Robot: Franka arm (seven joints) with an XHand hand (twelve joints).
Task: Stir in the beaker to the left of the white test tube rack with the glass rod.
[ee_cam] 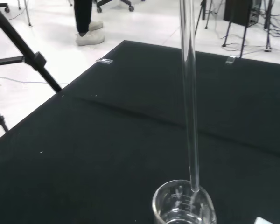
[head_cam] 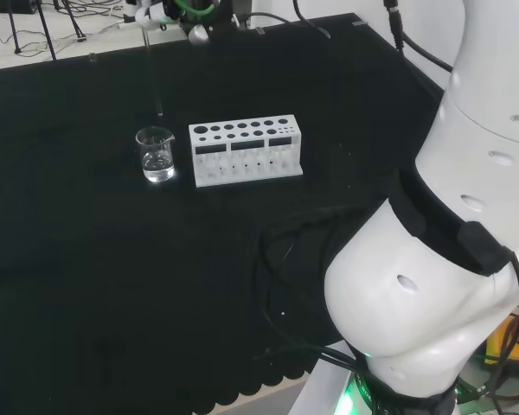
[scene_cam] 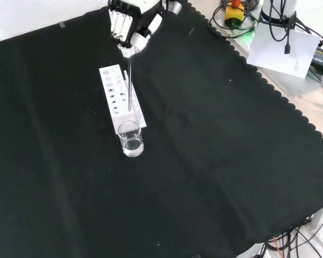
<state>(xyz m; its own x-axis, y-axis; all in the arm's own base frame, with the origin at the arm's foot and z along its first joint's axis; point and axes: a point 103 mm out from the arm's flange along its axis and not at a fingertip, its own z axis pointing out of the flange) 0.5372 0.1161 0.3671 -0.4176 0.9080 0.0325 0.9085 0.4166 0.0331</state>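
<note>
Glass rod [scene_cam: 128, 88] hangs nearly upright from the hand [scene_cam: 130, 27], whose fingers are curled round its upper end at the far side of the black-clothed tabletop [scene_cam: 220, 156] in the front view. In the wrist view the rod's lower tip sits at about the rim of the small clear beaker [ee_cam: 184, 205], seemingly just above the mouth and toward one side; whether it has entered cannot be told. The beaker holds a little clear liquid and stands just beside the end of the white test tube rack [head_cam: 245, 151], on its left in the head view, where the rod shows only as a faint line above the beaker. The rod looks light, stiff, smooth and brittle, so it is likely to slip or swing in the grasp; a hold high on the shaft, as now, leaves the full length free for stirring. The beaker also looks light and easy to tip or chip, so the descent probably calls for a centred tip and small circles kept clear of the wall.
</note>
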